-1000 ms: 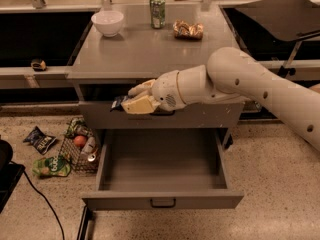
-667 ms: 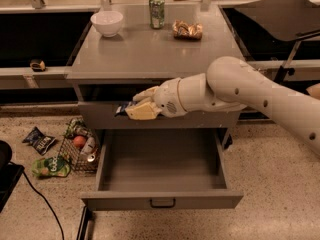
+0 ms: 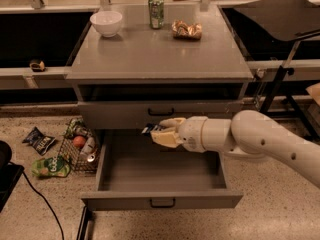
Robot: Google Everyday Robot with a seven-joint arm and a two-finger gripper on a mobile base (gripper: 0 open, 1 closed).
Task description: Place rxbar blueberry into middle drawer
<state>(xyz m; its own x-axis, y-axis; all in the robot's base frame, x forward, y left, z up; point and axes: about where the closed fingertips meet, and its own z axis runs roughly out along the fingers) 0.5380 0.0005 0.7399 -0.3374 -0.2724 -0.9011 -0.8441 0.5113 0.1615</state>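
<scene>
Gripper point(image 3: 161, 134), below the front edge of the counter point(image 3: 160, 59), clamps the rxbar blueberry point(image 3: 148, 129) (dark tip showing) over the open middle drawer point(image 3: 160, 202), poised for release.

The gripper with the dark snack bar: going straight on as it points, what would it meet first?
The gripper, holding the dark-wrapped snack bar, points left in the picture over the open grey drawer. The way looks free above it; ahead, probably the drawer's left side wall, but depth is unclear.

Cream gripper point(image 3: 160, 132) above grey middle drawer point(image 3: 150, 176) clasps navy rxbar blueberry point(image 3: 147, 130).
</scene>
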